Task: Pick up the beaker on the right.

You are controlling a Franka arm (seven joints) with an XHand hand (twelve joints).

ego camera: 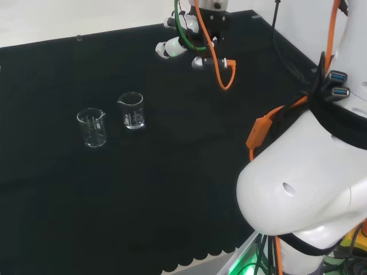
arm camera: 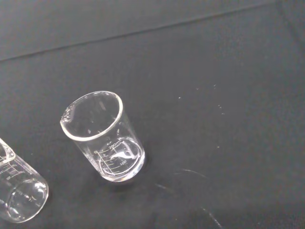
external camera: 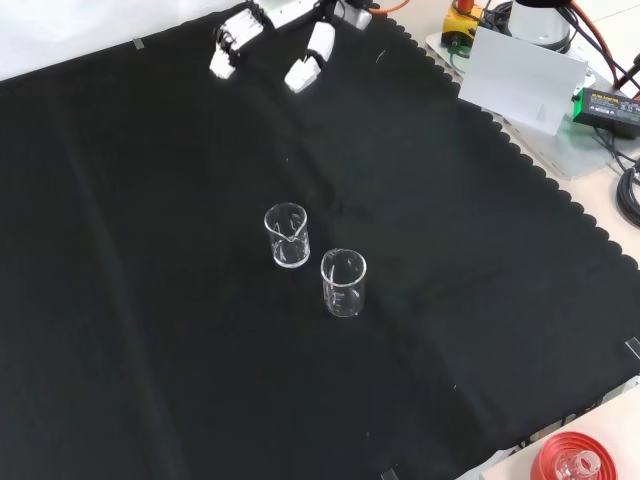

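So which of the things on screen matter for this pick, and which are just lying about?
For the job:
- right beaker in the head view, the one nearer the hand
- hand, above the cloth, holding nothing

Lying about:
- left beaker in the head view
- red ring at the bench edge
- black cloth

1. A robotics lab: a white robot arm hung with orange cables stands at a tabletop draped in black cloth with a scalloped edge.
2. Two clear graduated glass beakers stand on the cloth.
3. Electronics and loose cabling lie beside the tabletop's edge.
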